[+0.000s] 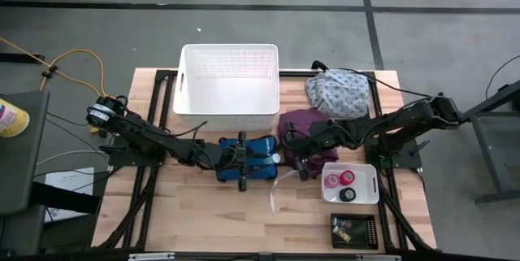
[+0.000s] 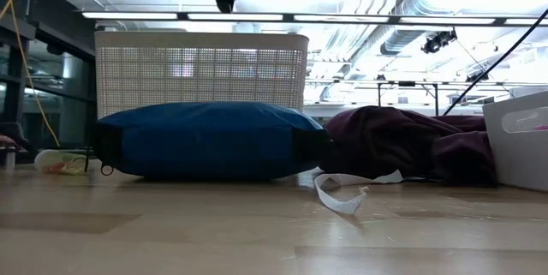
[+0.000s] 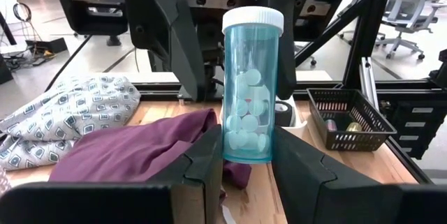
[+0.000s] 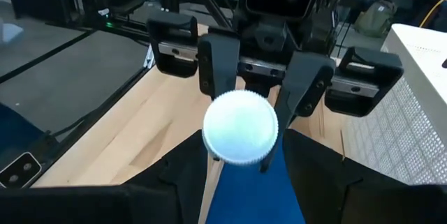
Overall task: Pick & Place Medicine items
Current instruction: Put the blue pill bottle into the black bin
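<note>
Centre of the high view, above the blue pouch (image 1: 244,149), the left gripper (image 3: 246,155) pinches the teal pill vial (image 3: 249,88) by its base; its long axis runs toward the right gripper (image 4: 241,158), whose fingers are open at the white cap (image 4: 240,127).

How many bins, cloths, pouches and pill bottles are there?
Bins: 3 (white basket, white tray, black basket)
Cloths: 2 (purple cloth, floral cloth)
Pouches: 1 (blue pouch)
Pill bottles: 1 (pill bottle)
Total: 7
</note>
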Controlling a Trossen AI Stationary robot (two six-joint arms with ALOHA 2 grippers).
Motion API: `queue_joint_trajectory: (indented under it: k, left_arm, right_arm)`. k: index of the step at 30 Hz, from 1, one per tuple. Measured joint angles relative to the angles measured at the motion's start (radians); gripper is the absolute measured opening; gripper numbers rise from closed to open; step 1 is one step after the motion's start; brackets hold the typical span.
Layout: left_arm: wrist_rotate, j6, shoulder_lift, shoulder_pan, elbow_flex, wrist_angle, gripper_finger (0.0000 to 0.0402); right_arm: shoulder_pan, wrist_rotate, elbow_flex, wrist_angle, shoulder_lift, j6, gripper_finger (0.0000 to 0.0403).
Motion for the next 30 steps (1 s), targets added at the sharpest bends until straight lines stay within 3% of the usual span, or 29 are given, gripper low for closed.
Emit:
queue_joint_trajectory:
  k: [30]
  left_arm:
    - [0.012,0.030,0.000,0.000,0.000,0.091,0.0101]
  right_arm:
    - [0.000,-0.062,0.000,0.077,0.000,0.000,0.0174]
